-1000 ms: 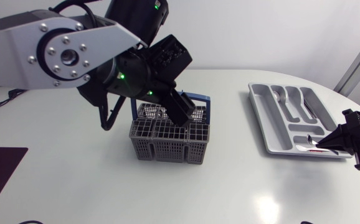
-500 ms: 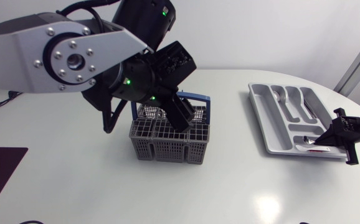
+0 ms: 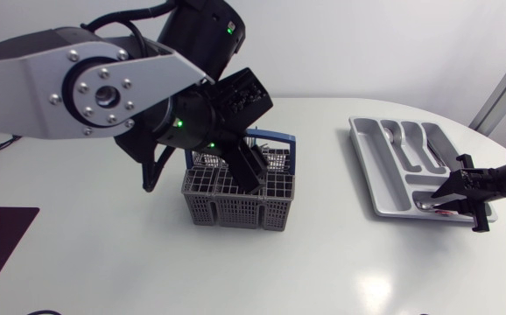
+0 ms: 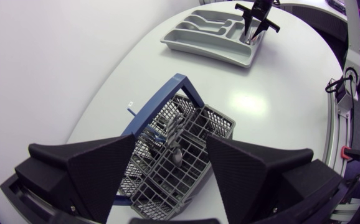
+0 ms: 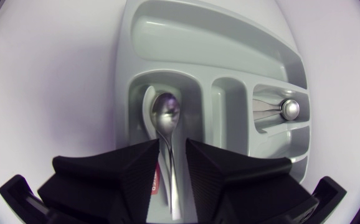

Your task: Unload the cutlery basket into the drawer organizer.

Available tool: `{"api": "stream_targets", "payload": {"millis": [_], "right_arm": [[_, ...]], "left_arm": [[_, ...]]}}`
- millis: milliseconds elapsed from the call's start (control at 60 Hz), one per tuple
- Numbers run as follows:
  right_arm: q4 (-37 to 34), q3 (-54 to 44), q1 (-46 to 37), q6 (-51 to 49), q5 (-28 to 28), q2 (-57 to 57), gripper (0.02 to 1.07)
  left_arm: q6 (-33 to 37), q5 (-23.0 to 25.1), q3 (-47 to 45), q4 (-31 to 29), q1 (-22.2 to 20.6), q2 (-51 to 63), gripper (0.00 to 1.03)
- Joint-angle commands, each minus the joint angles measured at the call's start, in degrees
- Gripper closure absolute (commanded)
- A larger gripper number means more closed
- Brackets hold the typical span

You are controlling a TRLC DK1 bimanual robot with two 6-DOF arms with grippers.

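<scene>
Left hand [image 4: 170, 149]: hangs directly over the cutlery basket [image 3: 235, 208]. Its fingers [image 4: 99, 168] are spread wide and have hold of nothing. From the wrist, one finger stands to each side of the basket's middle.
Cutlery basket: grey mesh with a blue handle [image 4: 167, 93] standing upright. It sits on the white table [image 3: 323, 262], under the left hand. Several metal pieces [image 4: 175, 143] stand in its compartments; from here I can't make out which kinds.
Right hand [image 3: 454, 186]: well apart from the basket, out on the right arm's side of it. It is slightly open around the handle of a spoon [image 5: 165, 112], one finger on either side.
Spoon: its bowl lies low inside one compartment of the drawer organizer [image 3: 364, 162], pointing away from the right hand.
Drawer organizer: grey tray on the table, well apart from the basket on the right arm's side. More cutlery [image 3: 411, 144] lies in its other compartments. A second spoon [image 5: 288, 109] rests in a compartment apart from the one with the first spoon.
</scene>
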Motion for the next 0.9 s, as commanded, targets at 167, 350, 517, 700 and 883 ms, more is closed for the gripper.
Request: {"api": "stream_targets", "payload": {"millis": [167,350,517,700,883], "right_arm": [[-3.66,-1.2,-0.36,5.44,-4.82,-9.54,0.23],[-8.14,-3.48,2.27,16.43,-8.51,-16.57,0.19],[-12.71,-6.2,5.09,25.13,-12.82,-20.97,0.18],[-15.78,-10.69,6.84,27.77,-17.12,-25.1,0.18],[-15.61,-16.58,8.34,28.12,-19.23,-28.17,0.18]], "left_arm": [[2.57,-0.47,-1.71,-0.12,0.65,-2.94,0.16],[3.19,-0.47,-2.59,0.32,0.21,-2.77,0.16],[4.33,-1.96,-5.75,5.42,-1.11,-2.59,0.16],[9.08,-5.13,-13.31,16.58,-3.22,-3.03,0.16],[10.31,-5.13,-17.53,25.02,-3.31,-3.65,0.16]]}}
